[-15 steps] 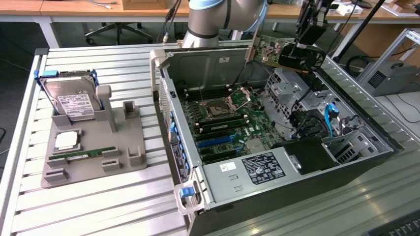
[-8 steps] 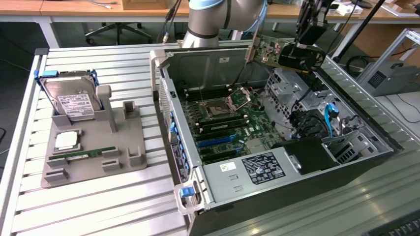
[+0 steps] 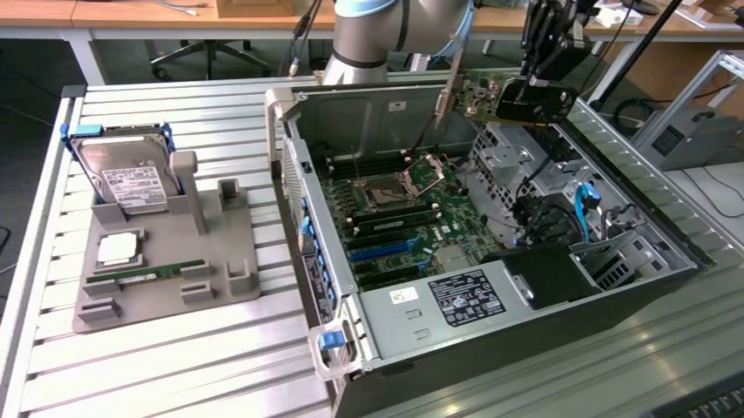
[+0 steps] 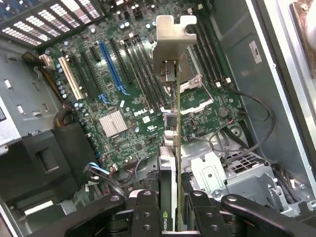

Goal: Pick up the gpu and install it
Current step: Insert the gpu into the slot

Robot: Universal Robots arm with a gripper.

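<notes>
On the slatted surface [image 3: 174,366] the computer case [image 3: 372,113] lies open on its side, with the motherboard [image 3: 395,226] facing up. The grey tray [image 3: 221,252], just beside the case on the exterior view's left, carries the hard drive [image 3: 128,178] and the memory stick [image 3: 145,274], so those parts are well out of our way.

The gpu [image 4: 170,163] hangs in the air above the open case, apart from the board. The end effector [image 4: 173,211] is clamped on it, a finger on each face, and the card stands on edge. Its silver bracket [image 4: 171,44] is at the end far from the fingers.

We judge this step to be the carry over the board, and alignment matters most. In the wrist view the card does not quite run along the long slots, such as the blue slot [image 4: 111,66], so we want it turned parallel to them while it hangs clear. We keep it upright and level. We also watch the loose cables [image 4: 252,106] near the case wall, which the bracket could catch.
</notes>
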